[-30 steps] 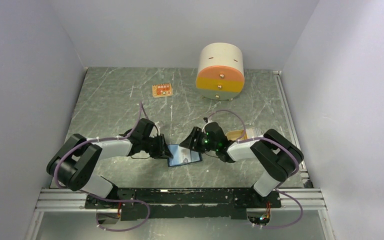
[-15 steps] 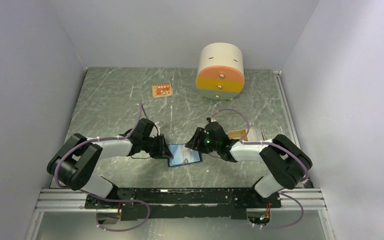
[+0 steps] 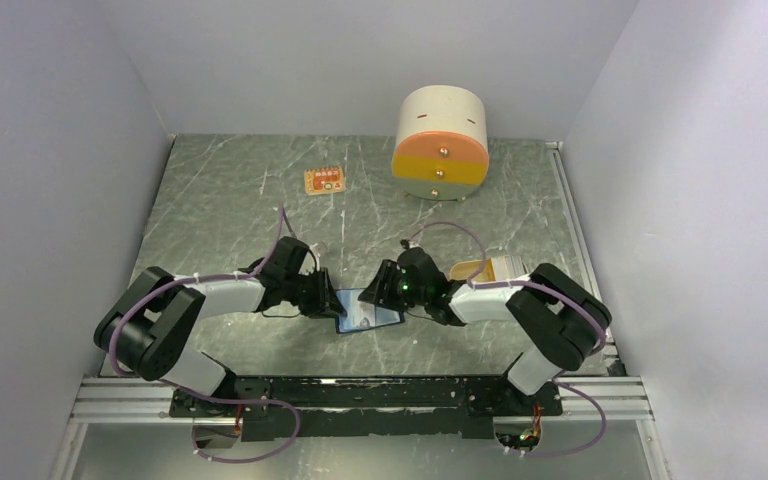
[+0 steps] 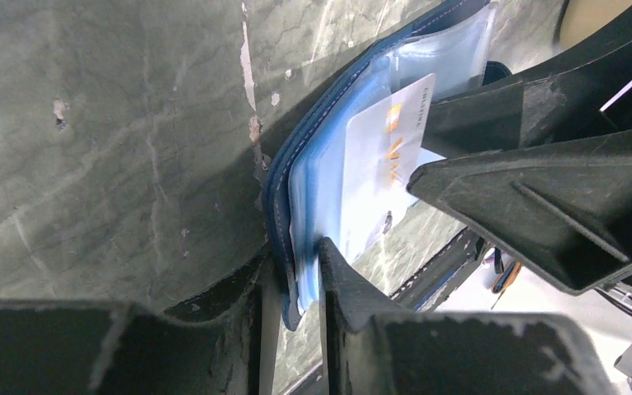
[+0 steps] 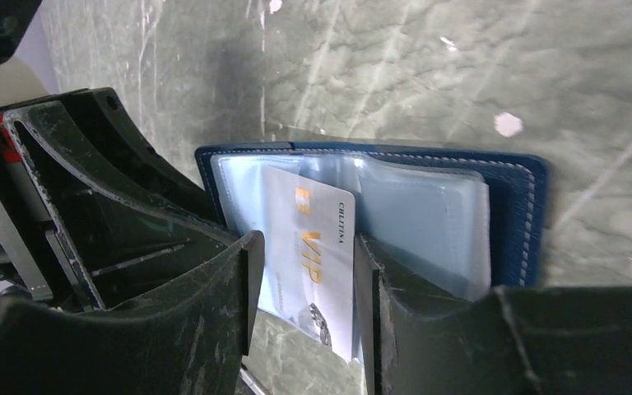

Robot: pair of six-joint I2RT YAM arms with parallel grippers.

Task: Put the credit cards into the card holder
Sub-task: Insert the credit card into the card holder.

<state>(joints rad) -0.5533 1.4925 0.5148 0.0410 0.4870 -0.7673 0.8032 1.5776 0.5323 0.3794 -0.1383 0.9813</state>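
Note:
The card holder [image 3: 385, 316] lies open on the table between the arms, navy outside with pale blue sleeves inside [image 5: 428, 214]. My left gripper [image 3: 328, 300] is shut on the holder's left edge [image 4: 284, 214] and pins it in place. A pale credit card [image 5: 309, 222] with gold lettering lies half inside a sleeve. My right gripper [image 5: 304, 243] is over it, with one finger against each long edge of the card. More beige credit cards [image 3: 490, 268] lie behind the right arm, partly hidden.
A small orange tag [image 3: 325, 181] lies at the back left. The cream-and-orange round drawer unit [image 3: 441, 133] stands at the back. The two grippers' fingers are close together over the holder. Walls enclose the table on three sides.
My right gripper has shifted a little left over the holder and its jaws have narrowed onto the card. The left gripper and the holder have stayed put.

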